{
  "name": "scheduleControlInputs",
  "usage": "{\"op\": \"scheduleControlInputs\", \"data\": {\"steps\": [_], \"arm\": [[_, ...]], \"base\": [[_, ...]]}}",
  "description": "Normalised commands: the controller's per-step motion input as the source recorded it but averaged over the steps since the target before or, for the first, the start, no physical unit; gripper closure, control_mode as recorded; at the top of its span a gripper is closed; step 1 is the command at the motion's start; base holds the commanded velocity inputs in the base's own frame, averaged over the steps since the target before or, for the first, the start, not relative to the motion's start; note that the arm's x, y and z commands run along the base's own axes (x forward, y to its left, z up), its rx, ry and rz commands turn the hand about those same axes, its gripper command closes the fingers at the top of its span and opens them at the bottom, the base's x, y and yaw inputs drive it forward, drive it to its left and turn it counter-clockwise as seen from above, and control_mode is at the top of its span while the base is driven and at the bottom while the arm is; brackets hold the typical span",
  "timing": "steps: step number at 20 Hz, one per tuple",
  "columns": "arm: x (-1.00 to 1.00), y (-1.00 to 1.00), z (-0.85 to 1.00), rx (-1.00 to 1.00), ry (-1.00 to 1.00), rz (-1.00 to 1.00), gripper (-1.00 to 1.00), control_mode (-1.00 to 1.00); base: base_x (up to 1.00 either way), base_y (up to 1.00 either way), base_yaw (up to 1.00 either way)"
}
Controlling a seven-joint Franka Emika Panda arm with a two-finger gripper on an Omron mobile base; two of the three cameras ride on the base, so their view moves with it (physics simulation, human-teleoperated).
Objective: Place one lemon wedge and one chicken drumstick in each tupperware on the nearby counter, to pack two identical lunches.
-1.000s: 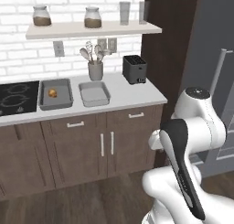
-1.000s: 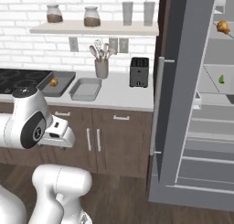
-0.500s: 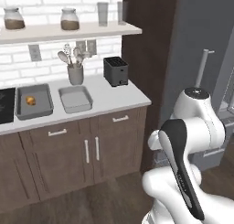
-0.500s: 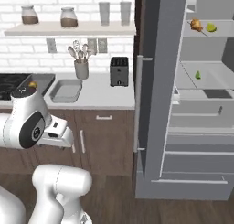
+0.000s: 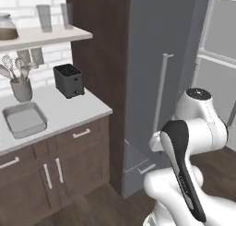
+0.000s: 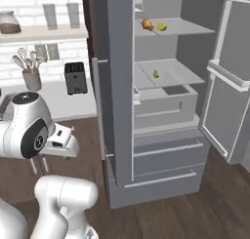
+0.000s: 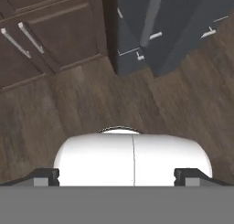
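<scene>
On the top shelf of the open fridge lie a golden-brown chicken drumstick (image 6: pixel 146 24) and a yellow-green lemon wedge (image 6: pixel 161 26). Another lemon wedge (image 6: pixel 156 73) rests on the middle shelf. One grey tupperware (image 5: pixel 23 120) sits on the off-white counter (image 5: pixel 73 109) at the left, and nothing shows inside it. My gripper (image 6: pixel 38 165) hangs low beside the arm, pointing down at the wooden floor, far from the fridge shelves. In the hand view its fingertips (image 7: pixel 45 175) stand wide apart, so the gripper (image 7: pixel 116 176) is open with nothing between them.
A black toaster (image 5: pixel 68 80) and a grey utensil holder (image 5: pixel 20 86) stand on the counter under a wall shelf (image 5: pixel 41 36). The grey fridge door (image 5: pixel 156 73) stands close ahead in the left base view. The other fridge door (image 6: pixel 229 87) swings out at the right. Dark cabinets (image 7: pixel 55 35) run below the counter.
The whole picture has shifted left, so the base has moved right. The stovetop and the other tupperware have left view and the open fridge has come nearer. The arm keeps its pose.
</scene>
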Motion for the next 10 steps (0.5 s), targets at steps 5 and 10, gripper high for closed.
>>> {"op": "scheduleControlInputs", "data": {"steps": [5,10], "arm": [[0.0,0.0,0.0,0.0,0.0,0.0,-1.0,1.0],[0.0,0.0,0.0,0.0,0.0,0.0,-1.0,1.0]], "base": [[0.33,-0.79,-0.44],[0.49,-0.81,-0.51]]}}
